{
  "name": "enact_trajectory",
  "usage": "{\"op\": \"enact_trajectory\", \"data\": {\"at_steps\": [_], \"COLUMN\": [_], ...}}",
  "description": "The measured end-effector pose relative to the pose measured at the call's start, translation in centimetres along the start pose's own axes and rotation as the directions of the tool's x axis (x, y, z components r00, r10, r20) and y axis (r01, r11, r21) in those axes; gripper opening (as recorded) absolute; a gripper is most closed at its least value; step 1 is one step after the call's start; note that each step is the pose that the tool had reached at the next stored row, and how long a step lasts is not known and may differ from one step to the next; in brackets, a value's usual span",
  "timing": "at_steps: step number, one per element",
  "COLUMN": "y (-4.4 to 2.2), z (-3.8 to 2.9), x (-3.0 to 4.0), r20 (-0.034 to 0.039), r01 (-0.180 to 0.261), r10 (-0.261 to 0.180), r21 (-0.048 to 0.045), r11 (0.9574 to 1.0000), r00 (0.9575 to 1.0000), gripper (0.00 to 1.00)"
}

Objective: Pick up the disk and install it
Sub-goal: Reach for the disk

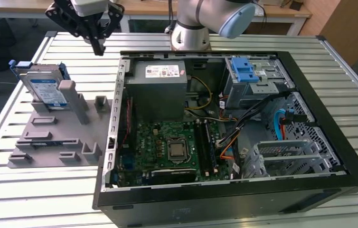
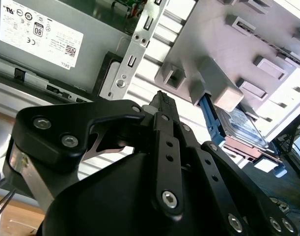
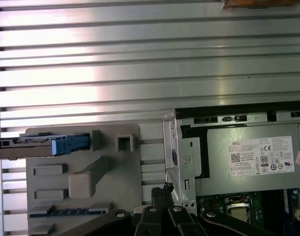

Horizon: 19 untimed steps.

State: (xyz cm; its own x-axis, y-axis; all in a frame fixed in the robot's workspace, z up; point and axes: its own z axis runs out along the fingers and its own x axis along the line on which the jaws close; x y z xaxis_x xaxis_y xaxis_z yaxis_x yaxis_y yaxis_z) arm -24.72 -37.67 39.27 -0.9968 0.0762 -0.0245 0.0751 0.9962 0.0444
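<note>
Exterior view: disk parked upright in its stand, claw clenched and empty above it.
On the slatted counter (image 1: 40, 199) the open computer case (image 1: 337, 161) takes the three o'clock side of this view, and a grey stand (image 1: 46, 142) sits at nine o'clock. The disk (image 1: 44, 88) stands on edge at the stand's far end, propped against a grey post (image 1: 71, 99). I judge it stiff, dense for its size, smooth on its metal faces and sensitive to knocks, with the blue frame its softer part. The free upper edge, pinched across the two flat faces, looks the soundest hold. The claw (image 1: 97, 50) hangs with fingers pressed together on nothing. The disk lies near it at roughly eight o'clock, lower and apart.
</note>
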Motion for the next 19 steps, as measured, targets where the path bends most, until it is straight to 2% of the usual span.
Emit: {"op": "enact_trajectory", "data": {"at_steps": [19], "y": [0.19], "z": [0.00], "x": [1.59], "r20": [0.0000], "r01": [0.000], "r10": [0.000], "r21": [0.0000], "r11": [1.0000], "r00": [1.0000], "gripper": [0.11]}}
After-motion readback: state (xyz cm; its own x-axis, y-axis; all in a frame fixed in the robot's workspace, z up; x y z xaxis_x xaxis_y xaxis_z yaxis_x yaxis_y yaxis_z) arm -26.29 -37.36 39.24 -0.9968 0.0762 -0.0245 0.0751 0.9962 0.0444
